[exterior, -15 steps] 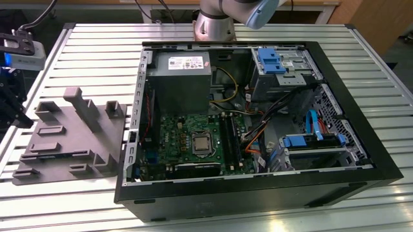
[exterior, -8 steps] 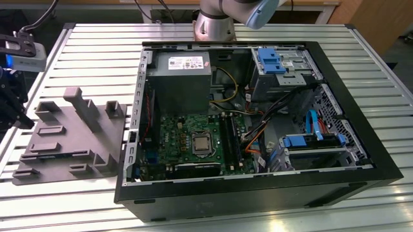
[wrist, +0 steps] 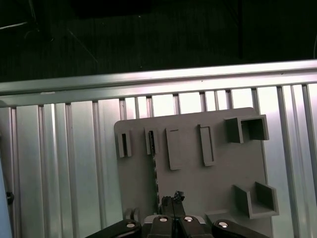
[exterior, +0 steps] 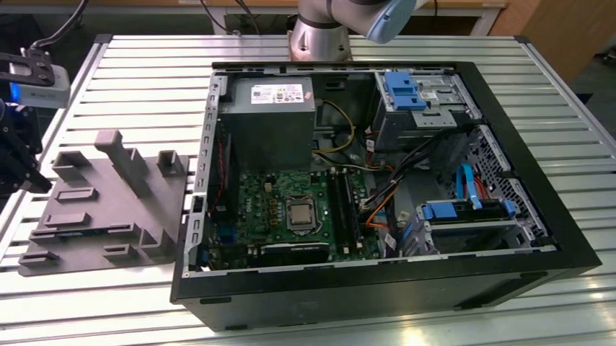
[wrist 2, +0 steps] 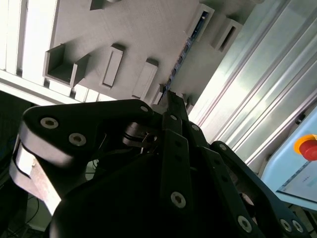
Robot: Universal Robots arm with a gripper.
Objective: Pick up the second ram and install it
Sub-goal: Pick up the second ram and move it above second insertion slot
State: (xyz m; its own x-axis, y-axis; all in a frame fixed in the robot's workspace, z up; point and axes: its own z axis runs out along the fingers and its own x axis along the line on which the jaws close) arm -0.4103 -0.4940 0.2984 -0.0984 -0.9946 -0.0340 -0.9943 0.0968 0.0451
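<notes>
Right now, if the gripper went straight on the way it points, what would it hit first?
Probably the grey tray, right beside the second ram in its slot; how far off the gripper is, I can't tell.

Silver-grey metal arm with a pale blue joint cap; black gripper of hinged links dotted with silver screws.

The tray lay on the worktop at the exterior view's left, the computer case right of it. The second ram sat in a tray slot.
</notes>
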